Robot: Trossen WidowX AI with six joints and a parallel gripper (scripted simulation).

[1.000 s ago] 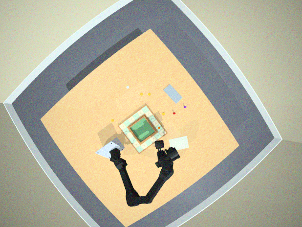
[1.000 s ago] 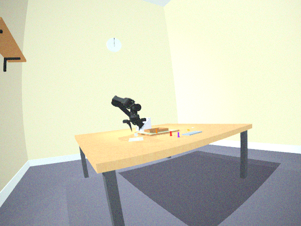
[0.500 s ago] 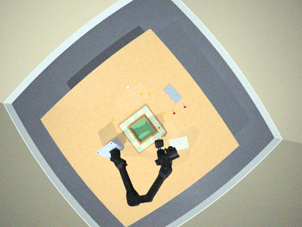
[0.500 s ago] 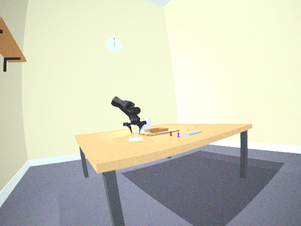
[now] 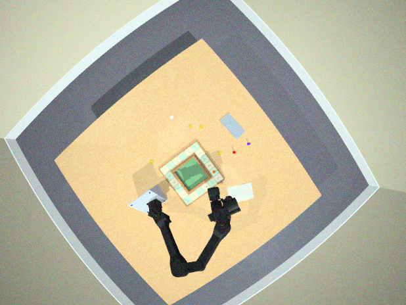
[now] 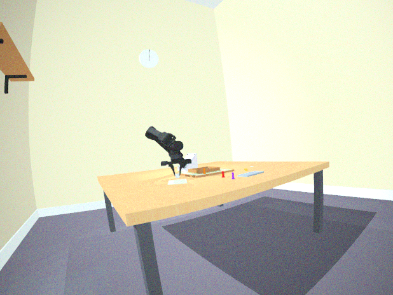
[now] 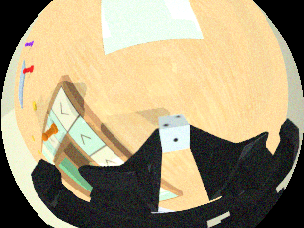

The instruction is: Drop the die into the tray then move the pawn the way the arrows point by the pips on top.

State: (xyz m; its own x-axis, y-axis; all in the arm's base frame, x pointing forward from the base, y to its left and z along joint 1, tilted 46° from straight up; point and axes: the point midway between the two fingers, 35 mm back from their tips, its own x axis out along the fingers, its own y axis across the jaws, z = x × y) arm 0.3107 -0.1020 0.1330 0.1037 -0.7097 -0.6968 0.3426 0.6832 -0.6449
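The white die sits on the table just off the board's near corner, between my two black fingers. My gripper is down at the table and shut on the die; from overhead the arm hides the die. The board has a ring of pale squares with arrows around the green tray. The orange pawn stands on a ring square on the side nearest the red pawn.
A white card lies right beside my gripper. A red pawn, a purple pawn, a grey-blue card and small yellow tokens lie beyond the board. The arm's base plate stands left of it.
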